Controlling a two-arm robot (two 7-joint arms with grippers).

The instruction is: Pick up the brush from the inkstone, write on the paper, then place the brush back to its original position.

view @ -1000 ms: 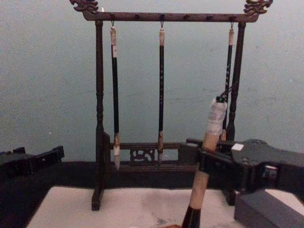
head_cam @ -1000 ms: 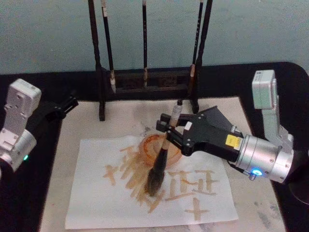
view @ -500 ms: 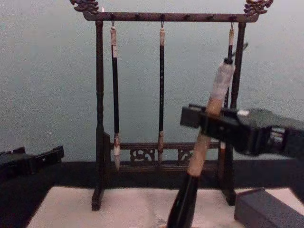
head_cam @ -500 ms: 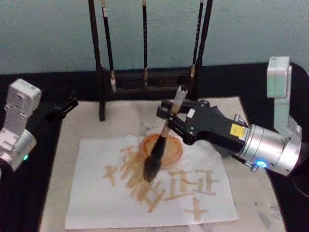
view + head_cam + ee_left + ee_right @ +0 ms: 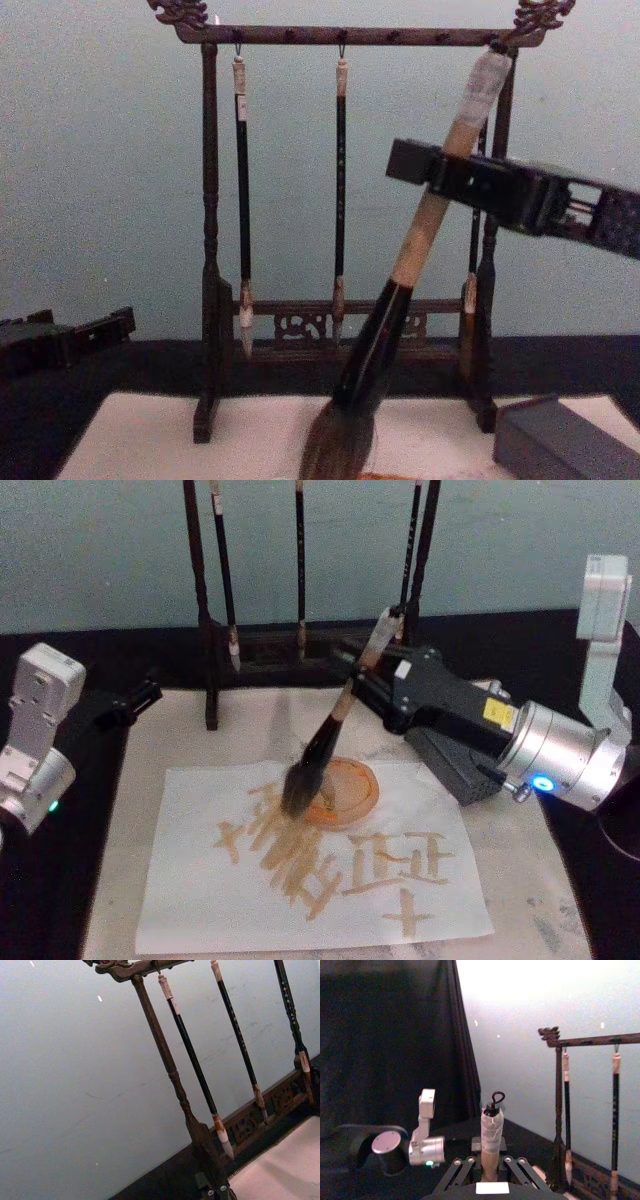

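The brush [image 5: 335,715] is held tilted over the paper [image 5: 190,900], its tan handle clamped between the closed fingers of the right gripper [image 5: 362,680] — a sound hold, it is judged, since the handle looks stiff and light, while the bushy head is soft and would splay or drip if pressed. The head is blurred beside the orange dish [image 5: 350,795], so contact with the sheet cannot be made out. The inkstone [image 5: 448,765] is at most partly covered by the arm — its resting spot is visible. The left gripper [image 5: 135,698] is parked well apart, to the left.
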